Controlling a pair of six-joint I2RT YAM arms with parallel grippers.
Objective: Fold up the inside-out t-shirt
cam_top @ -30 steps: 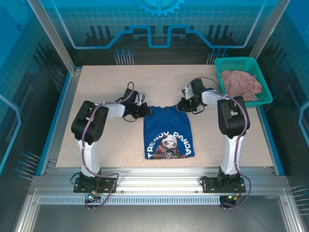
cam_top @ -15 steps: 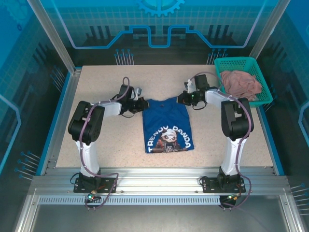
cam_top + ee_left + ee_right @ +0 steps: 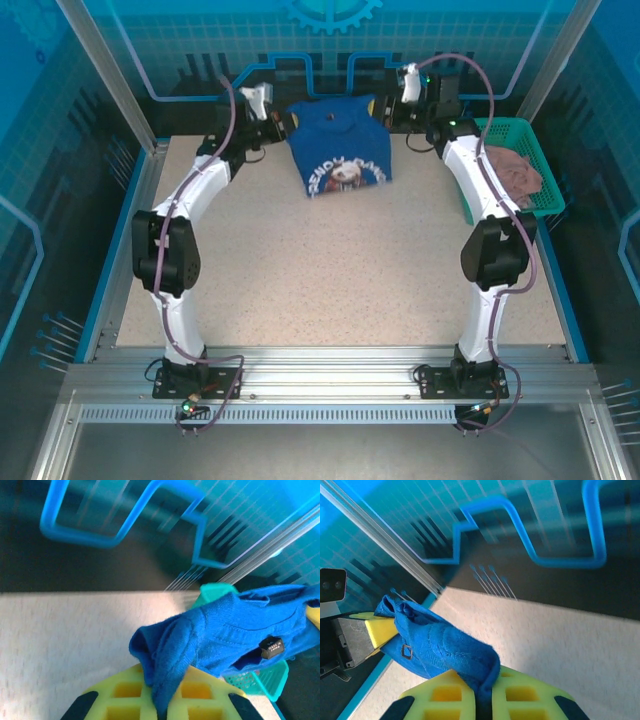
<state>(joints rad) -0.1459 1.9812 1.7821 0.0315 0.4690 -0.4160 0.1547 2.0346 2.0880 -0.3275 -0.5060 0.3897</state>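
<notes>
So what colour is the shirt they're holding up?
The t-shirt is royal blue with white lettering; the top external view shows it best.

Speckled table — blue-edged.
A teal basket sits at its far right corner — pink cloth inside.

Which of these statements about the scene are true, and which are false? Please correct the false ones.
1. The blue t-shirt lies spread flat in the middle of the table. False: it is at the far edge, with its top edge held up above the table.
2. The left jaws and the right jaws are both shut on the t-shirt. True.
3. A pink cloth lies in the teal basket. True.
4. The teal basket stands at the left side of the table. False: it stands at the far right corner.
5. The printed picture on the t-shirt faces the top camera. True.
</notes>
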